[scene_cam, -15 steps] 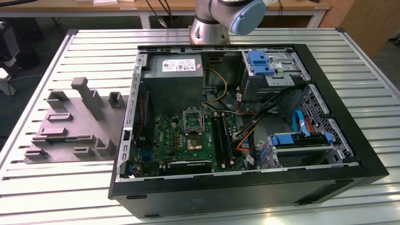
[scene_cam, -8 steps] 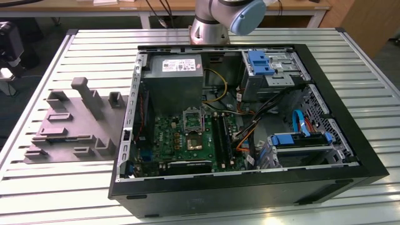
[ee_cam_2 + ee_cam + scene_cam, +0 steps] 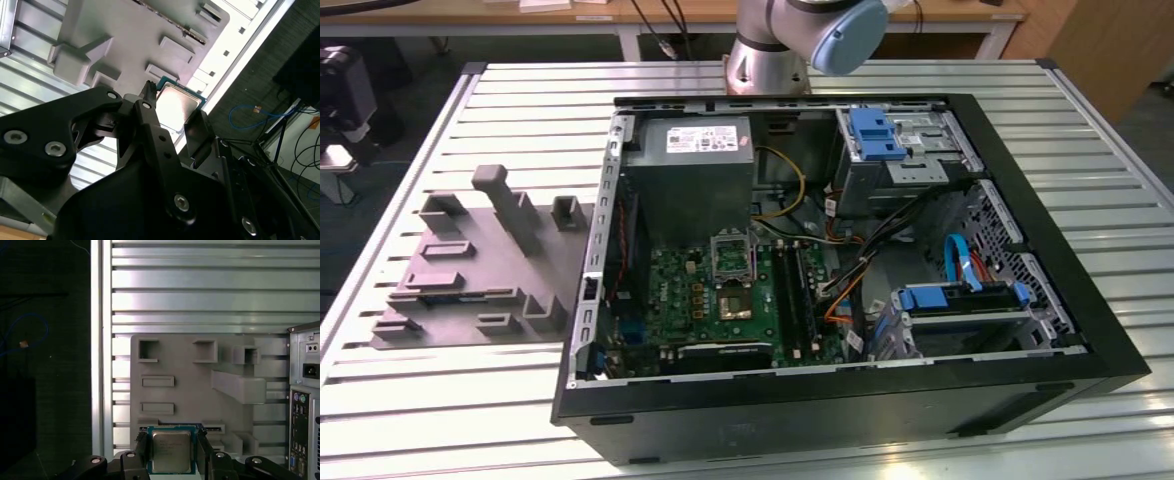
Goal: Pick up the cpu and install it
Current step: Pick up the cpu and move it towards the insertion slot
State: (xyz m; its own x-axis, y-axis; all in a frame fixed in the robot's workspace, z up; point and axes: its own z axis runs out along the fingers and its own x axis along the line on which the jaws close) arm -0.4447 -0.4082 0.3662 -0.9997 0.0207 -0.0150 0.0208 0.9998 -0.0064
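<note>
The gripper (image 3: 172, 457) is clamped on the cpu (image 3: 171, 450), one black finger (image 3: 142, 449) against each of two opposite edges (silvery lid toward the first wrist view). Beyond the gripper and apart from the held chip lies a grey fixture (image 3: 185, 390) on the slatted table (image 3: 200, 300), with the case (image 3: 302, 405) beside it.
</note>
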